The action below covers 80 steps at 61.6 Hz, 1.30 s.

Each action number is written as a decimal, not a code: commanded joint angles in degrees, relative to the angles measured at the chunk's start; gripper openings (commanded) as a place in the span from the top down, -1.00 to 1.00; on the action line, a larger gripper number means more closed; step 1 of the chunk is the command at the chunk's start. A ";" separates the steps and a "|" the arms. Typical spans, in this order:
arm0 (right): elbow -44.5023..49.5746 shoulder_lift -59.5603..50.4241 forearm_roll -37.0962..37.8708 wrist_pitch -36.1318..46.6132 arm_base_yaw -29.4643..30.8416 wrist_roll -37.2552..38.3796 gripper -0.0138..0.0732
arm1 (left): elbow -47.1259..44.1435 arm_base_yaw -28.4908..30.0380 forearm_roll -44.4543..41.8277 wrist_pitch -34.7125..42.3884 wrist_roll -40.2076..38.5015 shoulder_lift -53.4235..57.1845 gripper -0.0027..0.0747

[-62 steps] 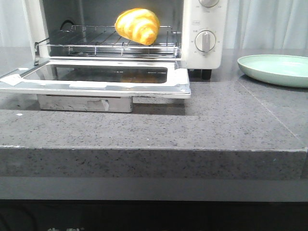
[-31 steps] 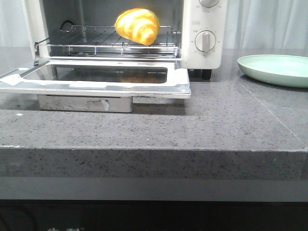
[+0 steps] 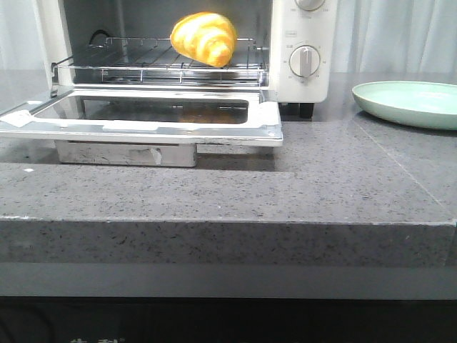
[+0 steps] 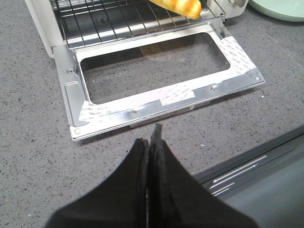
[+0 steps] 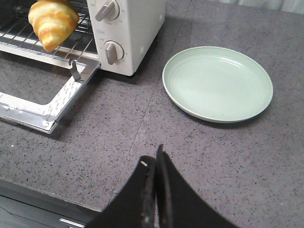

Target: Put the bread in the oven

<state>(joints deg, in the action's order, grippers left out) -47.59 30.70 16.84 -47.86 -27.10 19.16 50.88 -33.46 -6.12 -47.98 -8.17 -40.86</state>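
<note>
The bread (image 3: 205, 38) is a glossy golden roll with orange-brown stripes, lying on the wire rack inside the white oven (image 3: 307, 28). It also shows as the bread (image 5: 53, 21) in the right wrist view and the bread (image 4: 178, 5) in the left wrist view. The oven's glass door (image 3: 143, 118) hangs open and flat over the counter. My left gripper (image 4: 149, 137) is shut and empty, held back near the counter's front edge before the door. My right gripper (image 5: 156, 159) is shut and empty, over the counter in front of the plate.
A pale green plate (image 3: 410, 103) sits on the grey stone counter to the right of the oven, also visible as the plate (image 5: 217, 83). The oven's dials (image 3: 305, 61) face forward. The counter's front edge (image 3: 228, 223) runs across the front view.
</note>
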 commanded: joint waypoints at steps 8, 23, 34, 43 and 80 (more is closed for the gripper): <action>-1.33 0.10 1.76 3.57 0.45 -0.60 0.84 | 1.58 -0.17 -0.22 3.98 -0.44 0.14 0.98; -1.33 0.10 1.76 3.57 0.45 -0.60 0.84 | 1.32 -0.17 -0.12 4.10 -0.44 0.25 0.98; -1.33 0.10 1.76 3.57 0.45 -0.60 0.84 | -2.89 2.76 -0.93 5.00 -0.44 3.99 0.98; -1.33 0.10 1.76 3.63 0.45 -0.60 0.84 | -10.09 10.76 6.82 9.14 -0.44 11.87 0.98; -1.33 0.10 1.76 3.63 0.45 -0.60 0.84 | -46.36 28.39 20.53 40.69 -0.44 41.18 0.98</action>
<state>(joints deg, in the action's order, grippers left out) -47.59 30.68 16.84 -48.08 -27.10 19.16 5.02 -5.27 13.41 -15.72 -8.17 -0.82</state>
